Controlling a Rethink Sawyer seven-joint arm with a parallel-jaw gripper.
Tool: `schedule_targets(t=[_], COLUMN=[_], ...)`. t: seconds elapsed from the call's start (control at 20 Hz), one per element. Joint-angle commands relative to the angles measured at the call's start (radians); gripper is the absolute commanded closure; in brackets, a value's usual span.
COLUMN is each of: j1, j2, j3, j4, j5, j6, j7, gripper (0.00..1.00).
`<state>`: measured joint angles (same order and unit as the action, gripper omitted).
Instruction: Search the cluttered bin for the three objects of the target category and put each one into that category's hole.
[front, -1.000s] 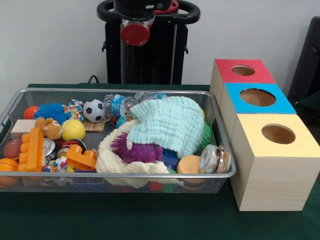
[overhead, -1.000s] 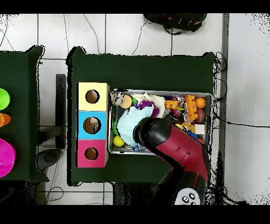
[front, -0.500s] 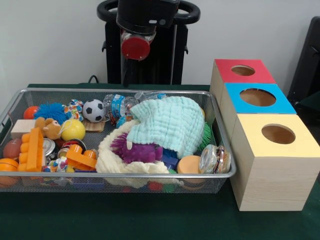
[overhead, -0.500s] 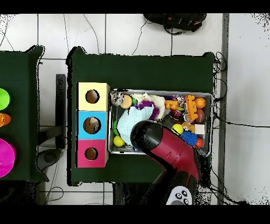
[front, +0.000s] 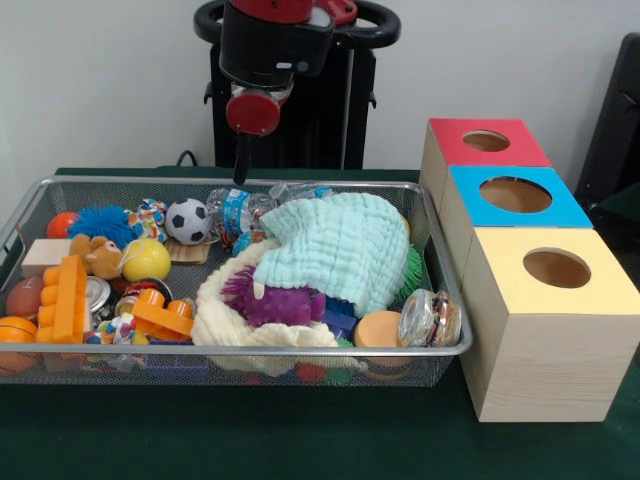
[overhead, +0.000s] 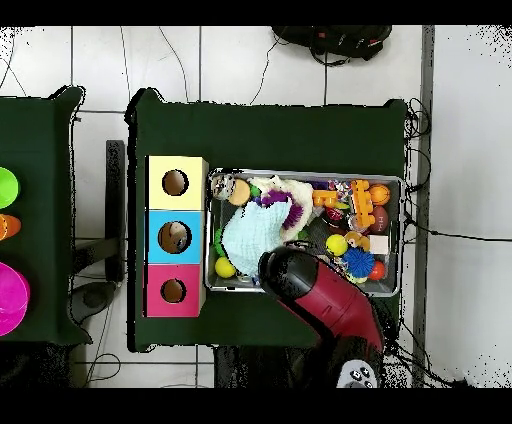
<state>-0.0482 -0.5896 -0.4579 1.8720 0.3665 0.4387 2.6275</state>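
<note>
The silver wire-mesh bin stands on the green table, full of toys; it also shows in the overhead view. A light green cloth lies over a cream fluffy cloth and a purple spiky toy. A soccer ball, a yellow ball, a plastic bottle and a glass jar lie among them. My gripper hangs above the bin's far rim, over the bottle, touching nothing. In the overhead view the red arm hides it.
Three wooden boxes with holes stand right of the bin: red top, blue top, yellow top. An orange brick, a teddy bear and a blue spiky ball fill the bin's left end.
The arm has come down and a little to the left in the front view. In the overhead view it has drawn back toward the base, uncovering more of the bin.
</note>
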Motion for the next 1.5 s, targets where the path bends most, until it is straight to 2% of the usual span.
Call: schedule_targets(t=[0.05,0.45,0.85,1.05,1.5], j1=[-0.04,-0.064,-0.076,-0.124,-0.16], j2=[-0.034,-0.07,-0.079,-0.079,-0.054], j3=[0.178,0.22,0.203,0.222,0.247], j4=[0.157,0.238,0.205,0.203,0.146], j5=[0.019,0.015,0.004,-0.005,-0.001], j6=[-0.059,-0.146,-0.059,-0.07,-0.051], j7=[0.069,0.086,0.069,0.034,0.043], gripper=[0.0,0.0,0.0,0.0,0.0])
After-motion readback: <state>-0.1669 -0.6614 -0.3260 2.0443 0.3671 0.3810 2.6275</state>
